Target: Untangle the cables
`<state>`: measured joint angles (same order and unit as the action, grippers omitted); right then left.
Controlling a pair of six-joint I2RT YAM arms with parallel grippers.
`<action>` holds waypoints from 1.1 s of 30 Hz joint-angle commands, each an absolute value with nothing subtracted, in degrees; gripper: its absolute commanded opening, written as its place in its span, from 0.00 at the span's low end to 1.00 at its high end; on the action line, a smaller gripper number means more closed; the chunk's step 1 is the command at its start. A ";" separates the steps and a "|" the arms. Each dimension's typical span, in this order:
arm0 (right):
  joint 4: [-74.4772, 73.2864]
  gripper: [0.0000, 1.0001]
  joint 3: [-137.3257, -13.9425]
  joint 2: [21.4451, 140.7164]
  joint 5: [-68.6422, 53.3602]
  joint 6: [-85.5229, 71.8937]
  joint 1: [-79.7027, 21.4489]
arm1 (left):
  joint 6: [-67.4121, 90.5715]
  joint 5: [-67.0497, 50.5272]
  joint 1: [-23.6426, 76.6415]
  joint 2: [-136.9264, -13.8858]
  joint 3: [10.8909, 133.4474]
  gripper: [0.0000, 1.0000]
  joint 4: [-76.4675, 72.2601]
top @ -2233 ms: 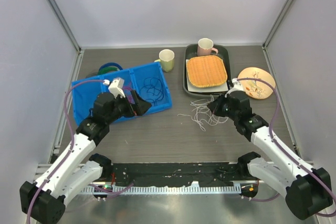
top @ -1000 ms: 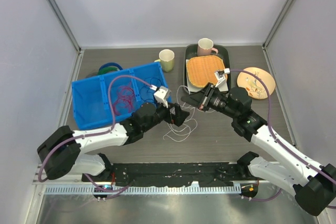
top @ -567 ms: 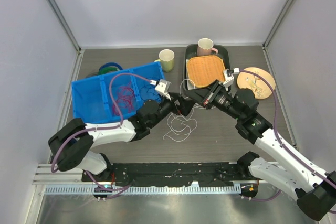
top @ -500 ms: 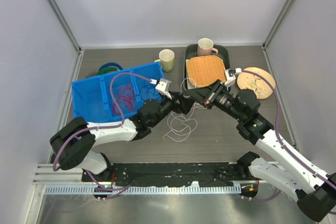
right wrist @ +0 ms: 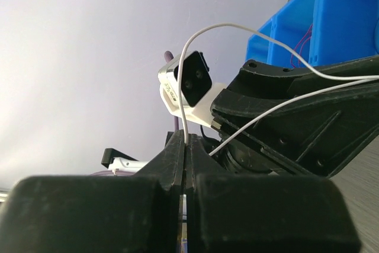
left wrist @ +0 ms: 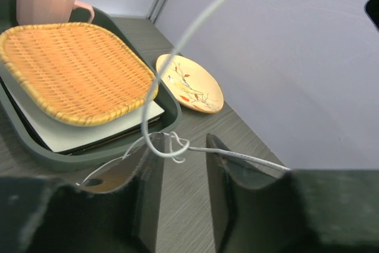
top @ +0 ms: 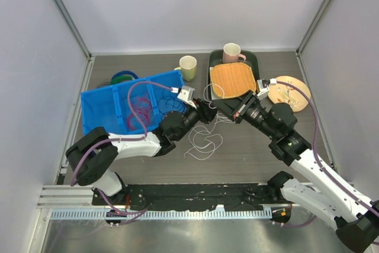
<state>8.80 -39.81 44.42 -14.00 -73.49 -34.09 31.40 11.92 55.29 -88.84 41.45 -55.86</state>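
Observation:
A white cable lies in loose loops on the table, and one strand rises to where the two grippers meet. My right gripper is shut on that strand, which is pinched between its closed jaws; the white cable arcs up from them. My left gripper faces it tip to tip. Its jaws stand apart, with a small knot of the white cable lying across the tips. Red cables and dark blue cables rest in the blue bin.
A dark tray holds a wicker mat and a pink mug. A cream mug stands left of it and a patterned plate to its right. A green-and-blue coil lies behind the bin.
My left gripper reached up and right to the raised strand and its jaws narrowed around the knot. My right gripper rose and moved a little to the left, still shut on the cable.

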 commanded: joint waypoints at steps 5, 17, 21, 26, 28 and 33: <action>10.99 0.01 -39.11 42.63 -12.13 -75.06 -34.45 | 30.06 13.80 56.34 -88.07 41.93 0.08 -65.21; -2.78 0.55 -43.14 40.87 -4.25 -52.08 -34.36 | 27.07 23.99 56.95 -70.52 32.78 0.00 -56.27; -9.65 0.66 -42.64 38.15 4.29 -41.24 -34.37 | 26.81 25.75 56.95 -63.38 33.05 0.00 -46.61; -11.95 0.68 -37.71 38.40 7.04 -36.13 -34.28 | 24.18 25.14 56.95 -56.52 37.34 0.00 -36.49; -11.95 0.68 -35.69 39.81 5.89 -35.86 -34.36 | 21.89 26.71 56.95 -53.89 40.85 0.00 -30.78; -7.84 0.69 -30.78 41.48 6.24 -35.95 -34.37 | 16.80 32.16 56.95 -49.31 49.45 0.00 -20.67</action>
<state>-10.41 -34.02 40.45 4.47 -38.76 -34.06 22.59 25.96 56.77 -53.58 40.88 -28.53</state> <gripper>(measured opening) 0.683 0.014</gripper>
